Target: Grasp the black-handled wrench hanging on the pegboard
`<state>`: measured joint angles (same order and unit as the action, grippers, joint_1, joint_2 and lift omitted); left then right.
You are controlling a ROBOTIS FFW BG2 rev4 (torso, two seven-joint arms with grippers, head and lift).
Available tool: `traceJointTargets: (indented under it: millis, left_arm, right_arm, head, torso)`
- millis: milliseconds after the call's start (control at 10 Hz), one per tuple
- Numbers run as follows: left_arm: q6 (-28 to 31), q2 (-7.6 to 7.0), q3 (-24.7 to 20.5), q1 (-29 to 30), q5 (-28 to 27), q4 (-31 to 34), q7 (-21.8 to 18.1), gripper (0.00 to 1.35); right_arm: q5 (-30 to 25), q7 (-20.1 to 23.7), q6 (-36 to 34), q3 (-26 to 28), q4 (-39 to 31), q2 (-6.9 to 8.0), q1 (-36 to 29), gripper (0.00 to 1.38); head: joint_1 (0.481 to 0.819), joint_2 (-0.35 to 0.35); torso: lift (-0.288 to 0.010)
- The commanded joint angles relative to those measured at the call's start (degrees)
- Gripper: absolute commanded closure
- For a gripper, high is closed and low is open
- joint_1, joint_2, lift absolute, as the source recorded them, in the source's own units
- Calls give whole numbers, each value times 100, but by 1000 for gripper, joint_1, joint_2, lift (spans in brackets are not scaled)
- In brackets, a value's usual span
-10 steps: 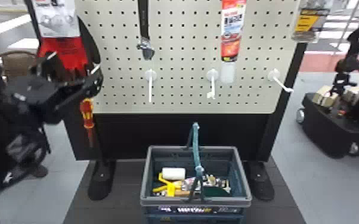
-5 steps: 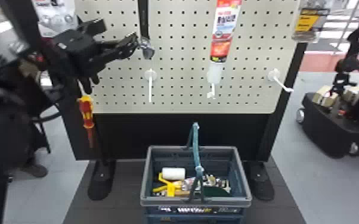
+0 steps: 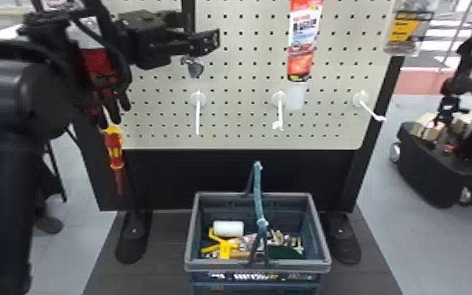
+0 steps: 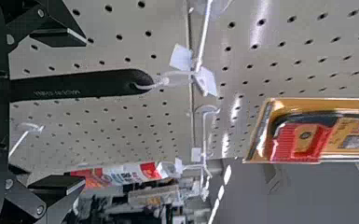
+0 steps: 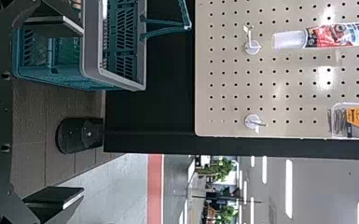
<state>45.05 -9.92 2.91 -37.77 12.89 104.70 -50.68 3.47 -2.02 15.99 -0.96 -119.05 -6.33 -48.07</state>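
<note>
head cam: looks forward and down at pegboard (image 3: 247, 59) and basket (image 3: 215, 266) from mid range. left wrist cam: very near the board face, looking along it. right wrist cam: farther back, apparently lower, facing board and basket. all three share the red-labelled tube (image 3: 300, 47).

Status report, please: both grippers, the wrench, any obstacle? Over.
Left gripper open, straddling the black-handled wrench. Wrench hangs on its white hook, not gripped. Right gripper open, away from the basket. No obstacle at the handle.
</note>
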Motion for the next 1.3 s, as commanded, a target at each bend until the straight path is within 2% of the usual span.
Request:
traceJointTargets:
  millis: [0,100,400,500,700,1200]
  left_arm:
    - [56,87,166,-403,-436,-675,-609,246]
    - [-5,105,245,-502,-665,-759,-864,277]
    - [-190,105,210,-686,-911,-956,-1110,1127]
    - [-243,114,201,-686,-885,-970,-1110,1217]
    - [-172,105,218,-686,-709,-1097,-1198,1217]
    - [-181,105,192,-699,-762,-1097,-1286,1219]
  right_arm:
    - [23,0,0,0,1,-26,5,102]
    - [40,-9,0,0,1,-34,-7,102]
    - [75,-9,0,0,1,-52,-57,102]
    - [75,-9,0,0,1,-52,-57,102]
    - [84,0,0,0,15,-52,-57,102]
    - [84,-9,0,0,15,-61,-69,102]
  head:
    - [549,0]
    - [549,0]
    - [549,0]
    - [549,0]
    - [549,0]
    - [549,0]
  torso:
    - [-100]
    - [-100]
    - [-100]
    - [-100]
    - [-100]
    - [-100]
